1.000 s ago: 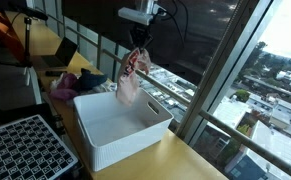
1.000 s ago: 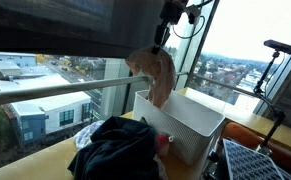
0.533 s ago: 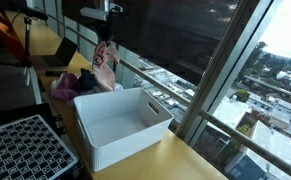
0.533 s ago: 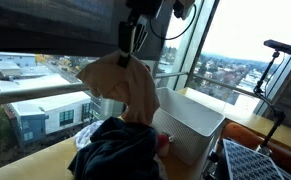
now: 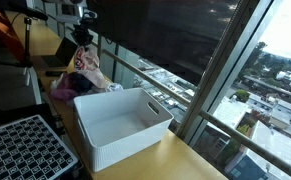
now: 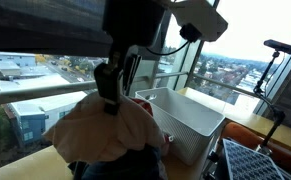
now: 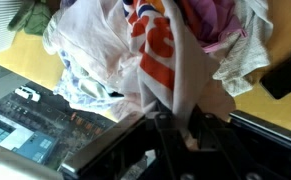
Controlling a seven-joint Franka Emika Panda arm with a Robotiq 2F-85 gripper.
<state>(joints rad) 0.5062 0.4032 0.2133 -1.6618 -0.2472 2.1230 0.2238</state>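
A: One garment (image 5: 86,66), pale with orange print, hangs from the hand (image 5: 82,38). The fingers are nearly closed, pinching a fold at its top. The wrist view shows fabric bunched between them.

B: Noted. What lies under the hand?

A: Heap of clothes (image 5: 65,88) directly below, on the desk (image 5: 163,160). The garment's lower edge reaches the heap; contact unclear. Dark cloth (image 6: 140,166) shows beneath it in an exterior view.

B: And the white basket (image 5: 125,125)?

A: Off to one side of the hand and lower, apart from the garment. Black gridded tray (image 5: 25,150) sits lower still, farther from the hand.
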